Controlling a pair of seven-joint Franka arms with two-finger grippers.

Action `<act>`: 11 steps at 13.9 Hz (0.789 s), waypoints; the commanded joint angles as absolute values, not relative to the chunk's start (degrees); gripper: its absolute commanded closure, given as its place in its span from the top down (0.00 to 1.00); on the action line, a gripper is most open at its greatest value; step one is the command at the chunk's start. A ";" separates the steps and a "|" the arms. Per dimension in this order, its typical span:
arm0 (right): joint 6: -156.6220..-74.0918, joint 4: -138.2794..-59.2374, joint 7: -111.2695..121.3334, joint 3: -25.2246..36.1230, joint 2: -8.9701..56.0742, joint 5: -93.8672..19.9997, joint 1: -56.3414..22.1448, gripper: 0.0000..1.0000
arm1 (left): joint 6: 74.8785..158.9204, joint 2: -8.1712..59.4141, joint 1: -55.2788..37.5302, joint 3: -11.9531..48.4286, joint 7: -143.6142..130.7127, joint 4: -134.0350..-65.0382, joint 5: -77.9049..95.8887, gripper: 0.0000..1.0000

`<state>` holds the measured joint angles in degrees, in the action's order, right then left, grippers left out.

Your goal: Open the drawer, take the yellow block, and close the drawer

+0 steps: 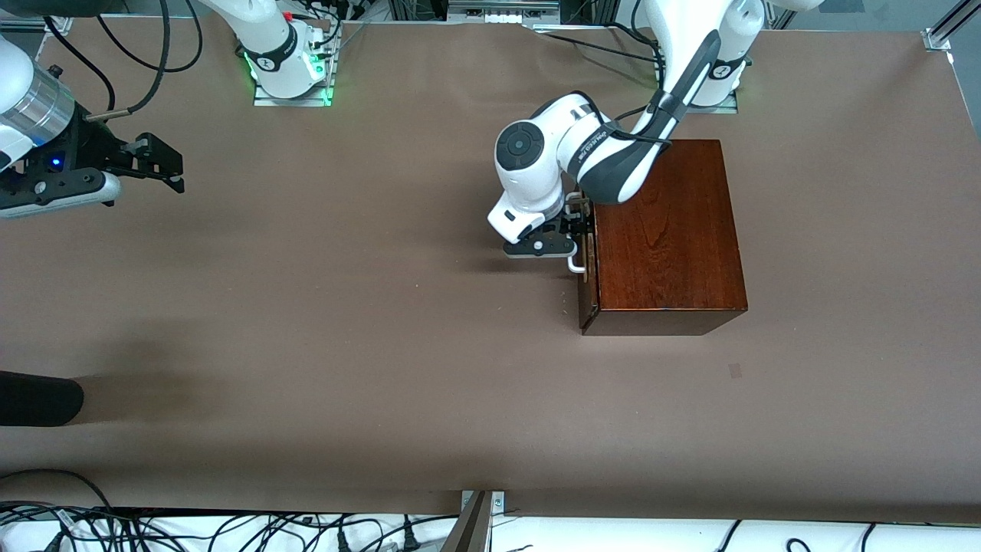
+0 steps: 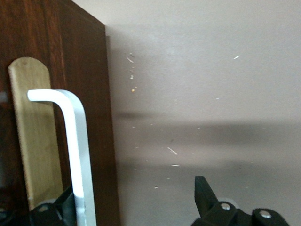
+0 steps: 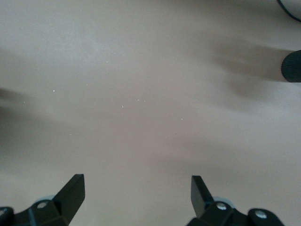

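The dark reddish-brown wooden box (image 1: 667,230) stands toward the left arm's end of the table. Its drawer (image 1: 587,303) looks shut, with its front facing the right arm's end. The white bar handle (image 1: 573,264) stands out from a pale wood plate (image 2: 33,136) on that front. My left gripper (image 1: 576,230) is open at the drawer front. The handle (image 2: 77,155) passes between its jaws, and one fingertip (image 2: 202,190) hangs over bare table. My right gripper (image 1: 172,165) is open and empty over the table at the right arm's end (image 3: 136,188). The yellow block is hidden.
A black rounded object (image 1: 38,399) juts in at the table's edge on the right arm's end, nearer to the camera; it also shows in the right wrist view (image 3: 291,66). Cables lie along the table's edge nearest the camera and by the arm bases.
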<state>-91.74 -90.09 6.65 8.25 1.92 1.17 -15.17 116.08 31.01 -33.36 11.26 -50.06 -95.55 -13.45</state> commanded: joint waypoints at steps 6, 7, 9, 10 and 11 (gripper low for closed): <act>-91.05 -89.38 5.98 8.17 1.93 1.41 -15.29 1.00 | 116.28 39.72 -39.01 11.69 -57.91 -82.98 -13.97 1.00; -91.14 -89.38 5.98 8.17 1.93 1.41 -15.29 1.00 | 116.28 40.25 -39.55 11.78 -59.05 -82.71 -13.97 1.00; -91.23 -89.38 5.98 8.17 1.93 1.41 -15.38 1.00 | 116.37 40.52 -39.73 11.78 -59.94 -82.44 -13.97 1.00; -91.32 -89.38 5.98 8.09 1.93 1.41 -15.29 1.00 | 116.28 40.52 -40.07 11.78 -60.03 -81.75 -13.89 1.00; -91.32 -89.30 5.98 8.17 1.93 1.41 -15.38 1.00 | 116.28 40.43 -40.08 11.78 -60.20 -81.22 -13.89 1.00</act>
